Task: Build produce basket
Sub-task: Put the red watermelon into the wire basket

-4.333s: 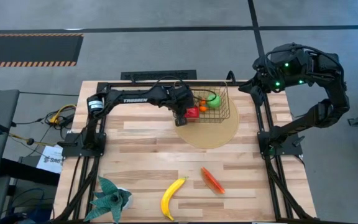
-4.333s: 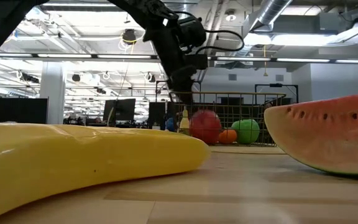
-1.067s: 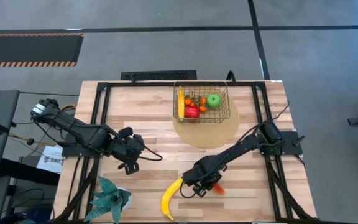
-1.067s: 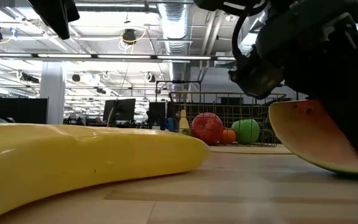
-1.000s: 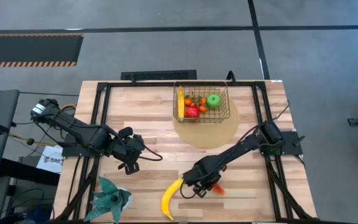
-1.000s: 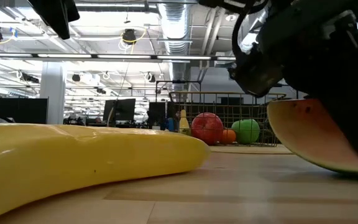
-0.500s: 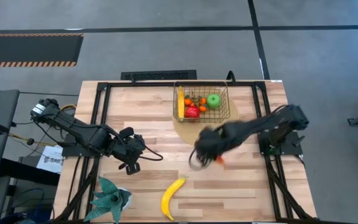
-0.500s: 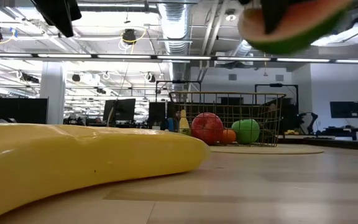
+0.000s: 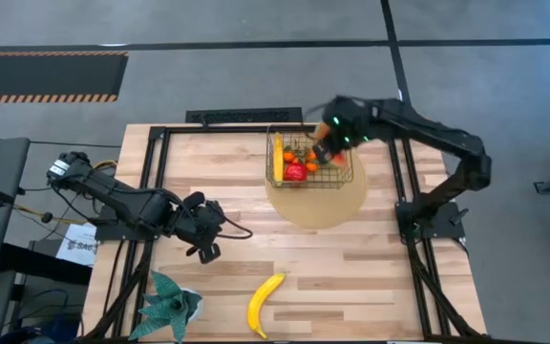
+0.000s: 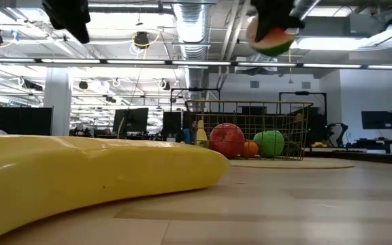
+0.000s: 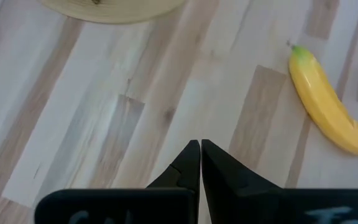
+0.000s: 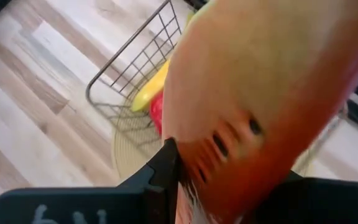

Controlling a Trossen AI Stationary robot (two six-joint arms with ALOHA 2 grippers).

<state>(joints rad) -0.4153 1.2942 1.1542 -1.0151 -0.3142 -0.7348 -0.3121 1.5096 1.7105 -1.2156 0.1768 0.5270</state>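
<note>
Your right gripper (image 9: 325,150) is clamped on the melon slice (image 12: 241,106), up over the basket (image 9: 344,179), blurred from above. The slice fills the wrist view & hides one finger; low view cuts it at the top edge. Basket sits on the mat (image 9: 318,205) w/ red apple (image 9: 295,172), oranges, a banana (image 9: 277,159); green apple only shows at table level (image 10: 269,143). Second banana (image 9: 264,304) lies near the front edge. Left gripper (image 11: 200,163) is fully closed, empty, over bare table (image 9: 390,277)
</note>
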